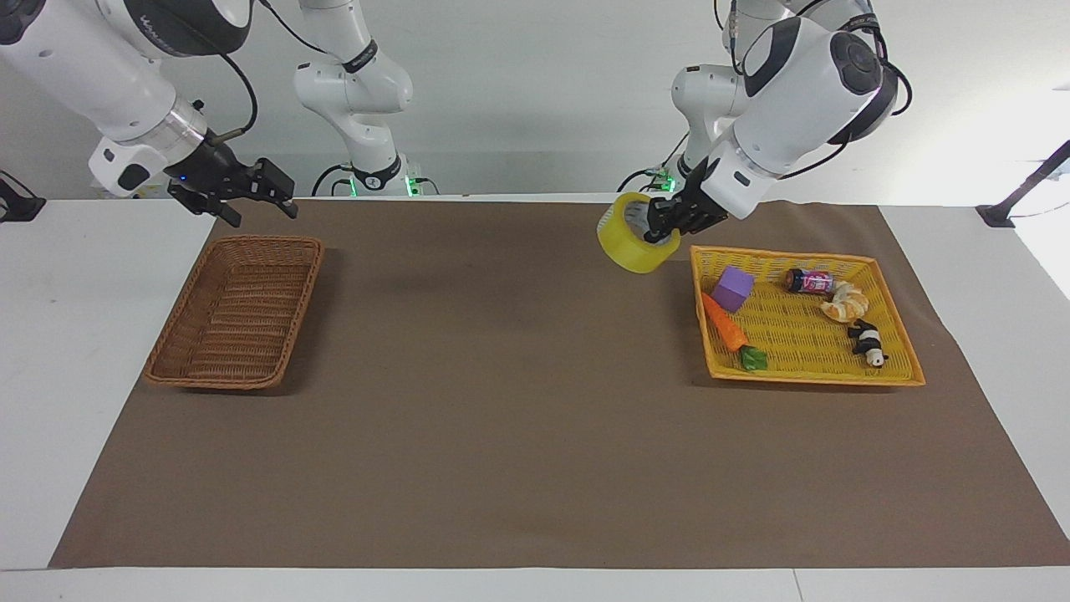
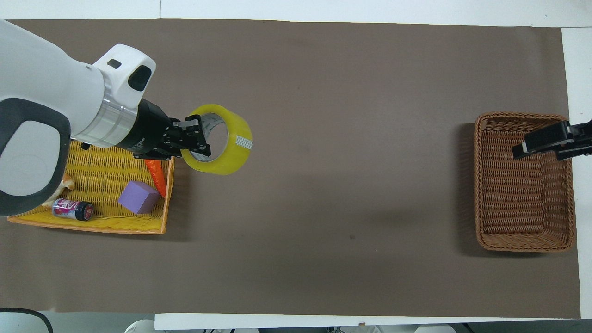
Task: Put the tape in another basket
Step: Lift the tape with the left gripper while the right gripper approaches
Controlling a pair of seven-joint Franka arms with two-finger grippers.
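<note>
My left gripper (image 1: 660, 224) is shut on the wall of the yellow tape roll (image 1: 635, 245), one finger inside the core. It holds the roll in the air over the brown mat, just past the edge of the yellow tray (image 1: 807, 339) toward the right arm's end. In the overhead view the left gripper (image 2: 194, 142) and the tape (image 2: 229, 152) show beside the tray (image 2: 97, 162). The brown wicker basket (image 1: 238, 309) stands empty at the right arm's end, also seen from overhead (image 2: 513, 199). My right gripper (image 1: 255, 201) is open and empty above the basket.
In the yellow tray lie a toy carrot (image 1: 726, 324), a purple block (image 1: 733, 288), a small can (image 1: 809, 281), a croissant (image 1: 846, 303) and a panda toy (image 1: 868, 343). A brown mat (image 1: 501, 401) covers the table between tray and basket.
</note>
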